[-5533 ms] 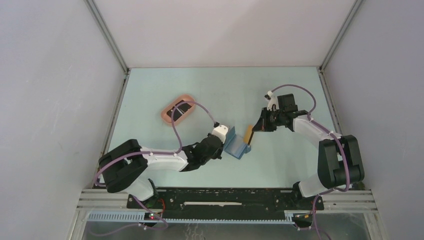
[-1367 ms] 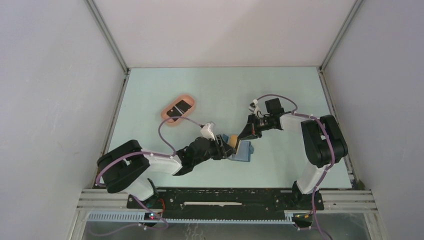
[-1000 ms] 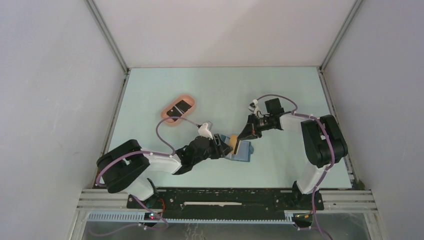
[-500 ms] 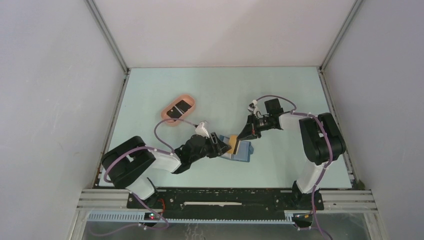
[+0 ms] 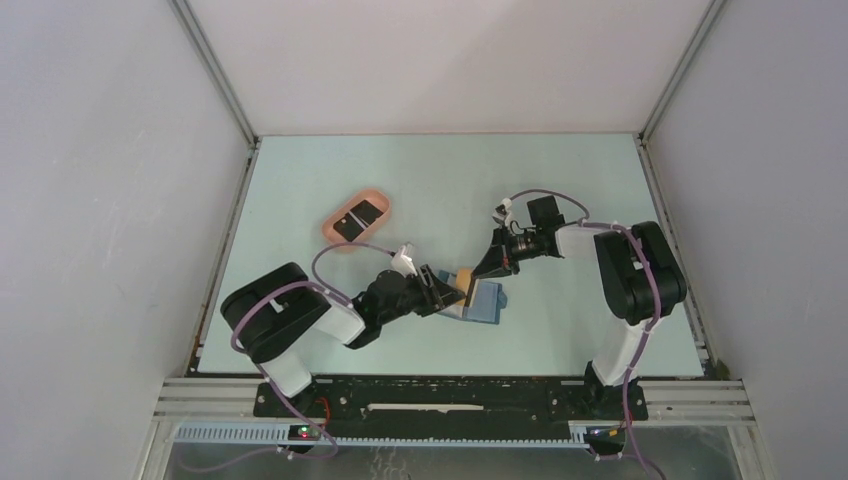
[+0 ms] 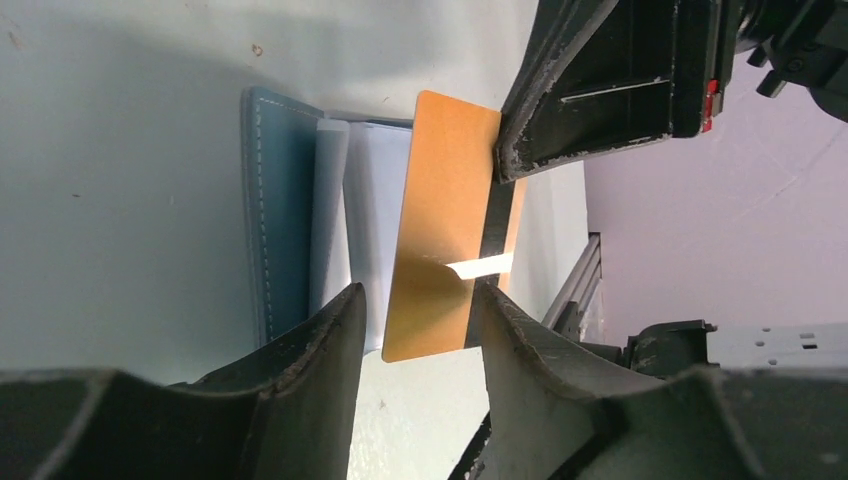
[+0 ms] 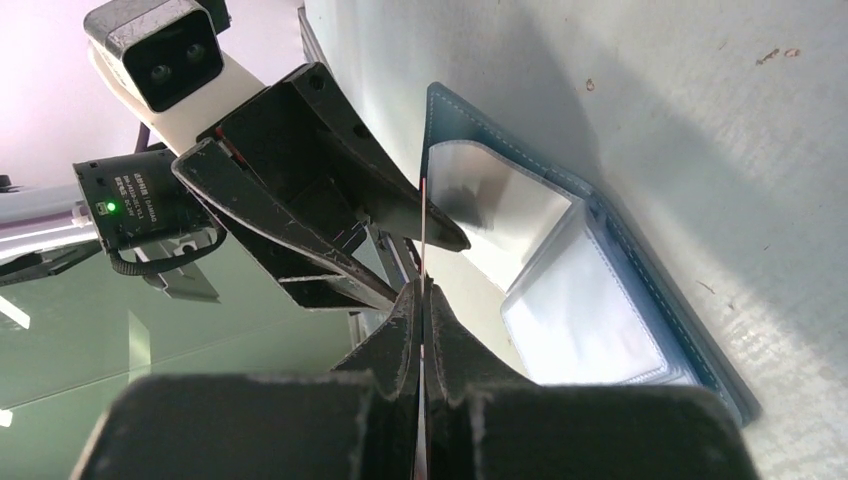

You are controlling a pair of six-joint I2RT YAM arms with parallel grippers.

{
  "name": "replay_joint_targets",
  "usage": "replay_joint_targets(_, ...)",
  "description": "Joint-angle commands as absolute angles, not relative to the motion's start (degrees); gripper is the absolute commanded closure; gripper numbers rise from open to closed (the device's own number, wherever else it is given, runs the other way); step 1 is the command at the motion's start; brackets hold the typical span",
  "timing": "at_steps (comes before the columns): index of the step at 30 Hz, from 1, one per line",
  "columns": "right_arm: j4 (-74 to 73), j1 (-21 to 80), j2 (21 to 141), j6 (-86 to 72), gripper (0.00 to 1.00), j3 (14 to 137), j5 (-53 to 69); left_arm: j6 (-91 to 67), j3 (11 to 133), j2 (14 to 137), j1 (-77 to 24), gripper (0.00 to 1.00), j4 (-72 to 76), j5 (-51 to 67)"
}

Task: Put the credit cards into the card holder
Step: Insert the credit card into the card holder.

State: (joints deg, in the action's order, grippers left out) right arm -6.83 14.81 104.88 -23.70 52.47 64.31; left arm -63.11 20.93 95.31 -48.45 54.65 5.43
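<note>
The blue card holder (image 5: 487, 303) lies open on the table, its clear inner pockets up; it also shows in the left wrist view (image 6: 285, 220) and the right wrist view (image 7: 570, 300). My right gripper (image 5: 489, 270) is shut on the orange-tan credit card (image 5: 466, 284), holding it on edge over the holder's pockets (image 6: 445, 220). In the right wrist view the card (image 7: 423, 225) is a thin line between the shut fingertips. My left gripper (image 5: 447, 290) is open, its fingers on either side of the card's near end without touching it. Black cards (image 5: 352, 220) lie in the pink tray.
The pink oval tray (image 5: 327, 228) sits at the back left of the table. The two grippers face each other closely over the holder. White enclosure walls stand on three sides.
Since 5.5 s ago my right gripper has carried the orange card left and down onto the holder. In the last second the left arm's shoulder swung right; its gripper stays at the card.
</note>
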Motion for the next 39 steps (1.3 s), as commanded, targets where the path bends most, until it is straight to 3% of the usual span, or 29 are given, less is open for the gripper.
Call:
replay_joint_targets(1,-5.46,15.59,106.04,-24.52,1.00,54.90,66.27,-66.04,18.94,97.51,-47.38,0.51,62.44,8.06)
replay_joint_targets(6,-5.53,15.90,106.74,-24.40,1.00,55.17,66.40,-69.40,17.45,101.61,-46.21,0.60,70.91,10.06)
replay_joint_targets(13,-6.97,16.13,107.55,-22.92,1.00,55.82,66.02,-72.39,16.69,106.67,-45.00,0.84,79.67,12.58)
replay_joint_targets(16,-7.47,16.26,108.29,-22.51,1.00,56.30,65.93,-72.52,16.78,106.87,-44.76,0.83,80.01,13.06)
replay_joint_targets(20,-8.07,16.52,109.17,-22.01,1.00,56.79,66.08,-72.51,16.61,106.36,-44.52,0.71,80.11,13.41)
replay_joint_targets(25,-8.44,16.74,109.89,-21.72,1.00,57.34,66.18,-72.78,16.76,106.66,-44.32,0.71,80.54,14.11)
replay_joint_targets(30,-9.49,16.97,110.37,-20.71,1.00,57.85,66.09,-72.91,16.50,106.82,-44.10,0.81,80.98,14.39)
replay_joint_targets(35,-11.36,17.05,110.30,-18.74,1.00,58.79,65.89,-72.25,15.66,106.66,-43.65,0.99,81.15,14.12)
replay_joint_targets(39,-14.32,16.83,110.08,-15.55,0.92,60.23,66.43,-71.17,14.75,106.80,-43.10,1.00,81.15,13.77)
